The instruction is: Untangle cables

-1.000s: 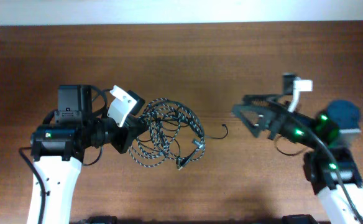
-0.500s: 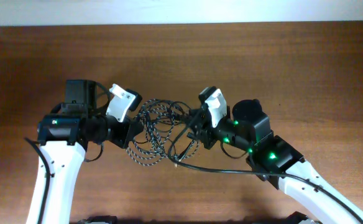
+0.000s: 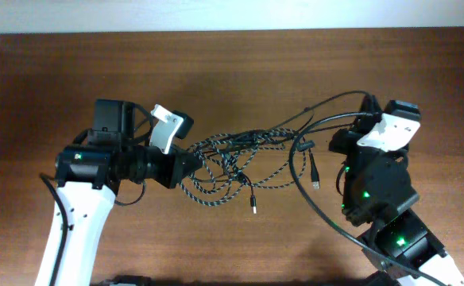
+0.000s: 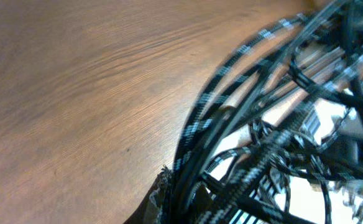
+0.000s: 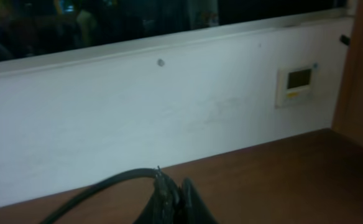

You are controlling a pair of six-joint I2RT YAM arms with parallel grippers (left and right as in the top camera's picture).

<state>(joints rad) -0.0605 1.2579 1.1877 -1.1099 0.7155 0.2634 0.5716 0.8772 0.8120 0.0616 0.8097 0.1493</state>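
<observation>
The cables lie in one tangle at the table's middle. The braided black-and-white speckled cable point(image 3: 208, 195) loops beside my left gripper point(image 3: 186, 165), which is shut on the bunch. In the left wrist view its strands point(image 4: 212, 106) crowd over the gripper point(image 4: 169, 202). The plain black cable point(image 3: 327, 103) runs out of the tangle and arcs up to my right gripper point(image 3: 365, 111), raised at the right. In the right wrist view this gripper point(image 5: 176, 196) is shut on the black cable point(image 5: 107, 183), which leaves to the left. Small plug ends point(image 3: 253, 208) hang loose from the tangle.
A thicker black arm cable point(image 3: 311, 202) curves from the right gripper's wrist past the tangle's right side down to the right arm's base. A white wall point(image 5: 169, 112) with a small panel point(image 5: 298, 84) stands behind the brown wooden table point(image 3: 240, 71).
My right gripper went into the tangle, shut on the plain black cable and pulled it right and up, stretching the tangle out. The left gripper kept its hold and shifted slightly right.
</observation>
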